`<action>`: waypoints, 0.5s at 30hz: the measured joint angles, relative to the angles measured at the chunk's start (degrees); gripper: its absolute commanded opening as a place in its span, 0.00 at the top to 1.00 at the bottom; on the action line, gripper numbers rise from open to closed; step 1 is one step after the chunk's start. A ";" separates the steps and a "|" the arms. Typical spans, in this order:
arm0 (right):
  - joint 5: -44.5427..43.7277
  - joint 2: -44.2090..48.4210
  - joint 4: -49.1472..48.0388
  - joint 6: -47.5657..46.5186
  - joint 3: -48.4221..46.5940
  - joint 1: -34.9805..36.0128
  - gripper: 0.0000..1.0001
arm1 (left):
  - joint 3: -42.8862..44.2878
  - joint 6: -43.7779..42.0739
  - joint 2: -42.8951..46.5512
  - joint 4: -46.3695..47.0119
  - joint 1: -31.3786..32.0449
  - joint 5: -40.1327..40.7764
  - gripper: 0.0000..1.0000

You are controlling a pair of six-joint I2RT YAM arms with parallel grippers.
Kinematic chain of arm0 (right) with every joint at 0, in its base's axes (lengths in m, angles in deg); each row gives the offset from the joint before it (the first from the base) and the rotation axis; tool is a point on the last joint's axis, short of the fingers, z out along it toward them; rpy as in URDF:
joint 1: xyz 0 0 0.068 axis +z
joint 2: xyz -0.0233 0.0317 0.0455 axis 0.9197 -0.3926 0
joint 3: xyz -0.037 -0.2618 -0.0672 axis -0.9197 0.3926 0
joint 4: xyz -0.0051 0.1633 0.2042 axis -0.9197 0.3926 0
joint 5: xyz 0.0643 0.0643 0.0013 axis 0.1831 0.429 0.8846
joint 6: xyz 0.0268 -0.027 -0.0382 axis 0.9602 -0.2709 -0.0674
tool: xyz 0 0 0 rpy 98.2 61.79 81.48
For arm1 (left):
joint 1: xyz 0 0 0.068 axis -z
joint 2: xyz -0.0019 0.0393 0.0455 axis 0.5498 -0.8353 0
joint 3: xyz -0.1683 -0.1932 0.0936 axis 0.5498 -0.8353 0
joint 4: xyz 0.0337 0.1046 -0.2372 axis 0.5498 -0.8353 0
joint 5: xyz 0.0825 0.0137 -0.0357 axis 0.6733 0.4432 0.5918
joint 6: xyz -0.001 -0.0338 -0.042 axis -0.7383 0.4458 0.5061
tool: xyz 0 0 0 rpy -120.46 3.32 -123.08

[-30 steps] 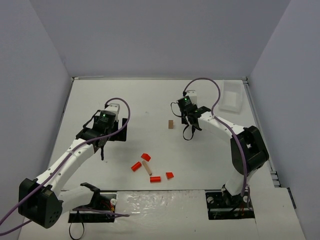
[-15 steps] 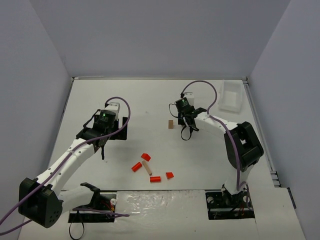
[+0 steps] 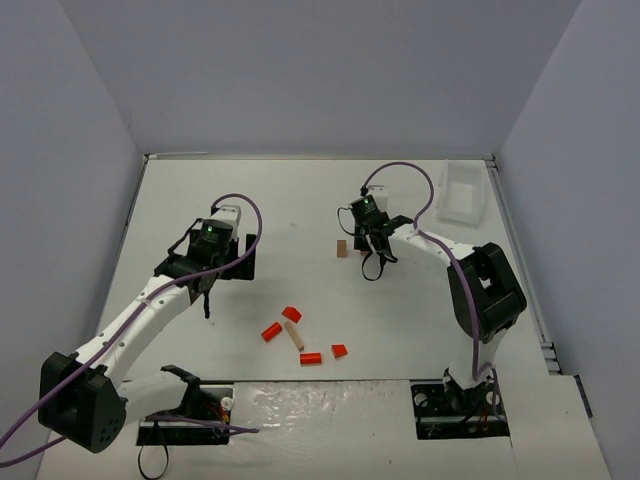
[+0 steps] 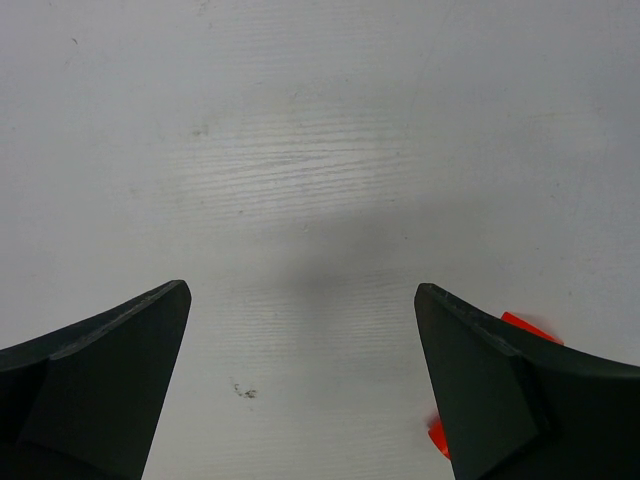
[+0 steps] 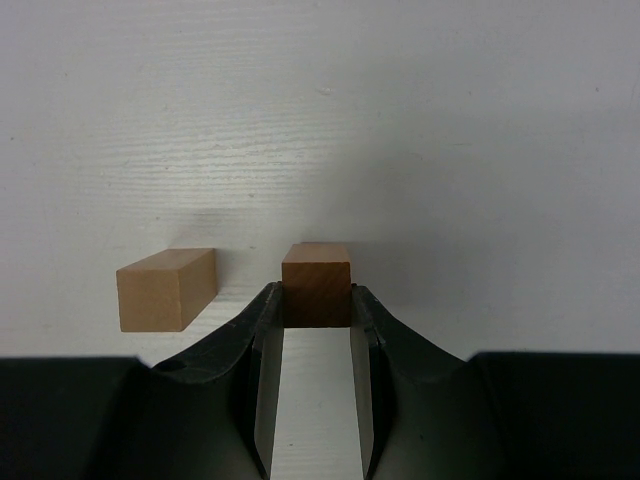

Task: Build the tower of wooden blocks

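Pinching brown block [image 5: 316, 285] in right jaws | tan block [image 5: 165, 290] beside, long axis receding | left jaws spread

You've got four red-orange pieces [image 3: 291, 314], one pale dowel [image 3: 294, 335] and two rectangular blocks — a tan block [image 5: 165, 290] and a darker brown block [image 5: 316, 284] — plus one white tray [image 3: 460, 192] and two arms [image 3: 150, 310].

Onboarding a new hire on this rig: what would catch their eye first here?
First, the bright red-orange wooden pieces scattered round a pale wooden dowel, near-centre on the white table. Behind them, the right jaws are shut on a brown wooden block, with a tan rectangular wooden block lying beside it, apart. The left jaws hang wide open left of the scatter.
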 measured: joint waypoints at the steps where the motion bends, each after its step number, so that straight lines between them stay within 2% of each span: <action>1: 0.05 0.00 0.00 0.04 0.00 0.00 1.00 | 0.00 0.00 -0.02 0.04 0.00 0.00 0.06; 15: 0.14 -0.10 0.07 1.80 0.61 -0.04 1.00 | 0.00 -0.02 -0.43 0.10 0.00 -0.03 0.06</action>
